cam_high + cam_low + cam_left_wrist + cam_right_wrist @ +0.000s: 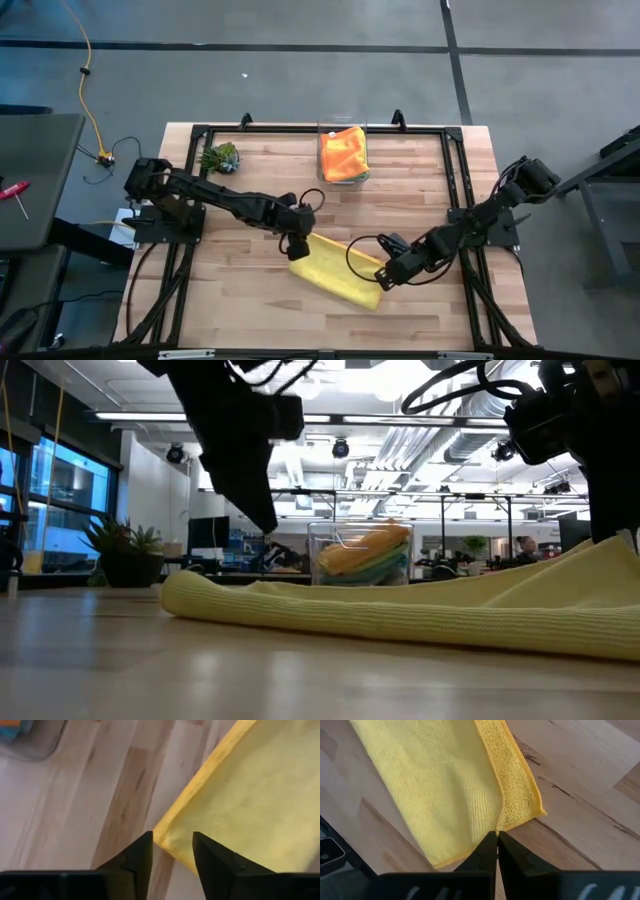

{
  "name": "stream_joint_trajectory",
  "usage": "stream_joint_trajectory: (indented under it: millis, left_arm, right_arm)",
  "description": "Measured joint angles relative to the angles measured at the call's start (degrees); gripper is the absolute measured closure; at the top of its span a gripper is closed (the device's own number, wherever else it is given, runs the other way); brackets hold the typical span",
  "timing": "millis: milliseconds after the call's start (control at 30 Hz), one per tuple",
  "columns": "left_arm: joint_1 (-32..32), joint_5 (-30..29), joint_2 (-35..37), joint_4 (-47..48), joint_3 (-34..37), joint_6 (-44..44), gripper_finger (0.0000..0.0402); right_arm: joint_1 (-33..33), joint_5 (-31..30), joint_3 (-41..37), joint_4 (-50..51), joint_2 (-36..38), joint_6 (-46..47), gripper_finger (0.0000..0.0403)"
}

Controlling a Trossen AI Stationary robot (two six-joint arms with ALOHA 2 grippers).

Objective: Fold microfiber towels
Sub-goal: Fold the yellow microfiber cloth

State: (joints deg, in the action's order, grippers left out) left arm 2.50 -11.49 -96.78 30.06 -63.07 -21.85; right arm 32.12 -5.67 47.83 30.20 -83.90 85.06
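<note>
A yellow towel lies folded over in the middle of the table, and its right end rises off the wood in the low view. My left gripper is open at the towel's left end, and one corner of the towel lies on the table below its fingers. My right gripper is shut on the towel at its right end. An orange towel lies on top of other cloths in the clear box. The grey towel does not show. My right gripper pinches the yellow towel's hemmed edge between its two shut fingers, where the folded-over layer meets the layer under it near a corner. How many layers it has, I cannot tell. That end of the towel is raised while the rest lies on the table.
The clear plastic box stands at the far middle of the table, also in the low view. A small green leafy clump sits at the far left. Bare wood lies in front of the towel and to its left.
</note>
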Motion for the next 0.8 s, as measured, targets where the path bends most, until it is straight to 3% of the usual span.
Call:
stream_joint_trajectory:
  millis: [233,600,800]
  left_arm:
    - [2.0,0.0,1.1,-0.4,0.0,0.0,0.0251]
    - [4.1,-2.5,1.4,0.9,0.0,2.8,0.0250]
    - [4.4,-1.5,7.9,2.8,3.9,4.5,0.0250]
  right_arm:
    - [0.0,0.0,0.0,0.8,0.0,2.1,0.0381]
    - [0.0,-6.1,0.1,16.0,0.0,8.4,0.0215]
    - [6.3,-2.1,0.1,11.2,0.0,11.0,0.0182]
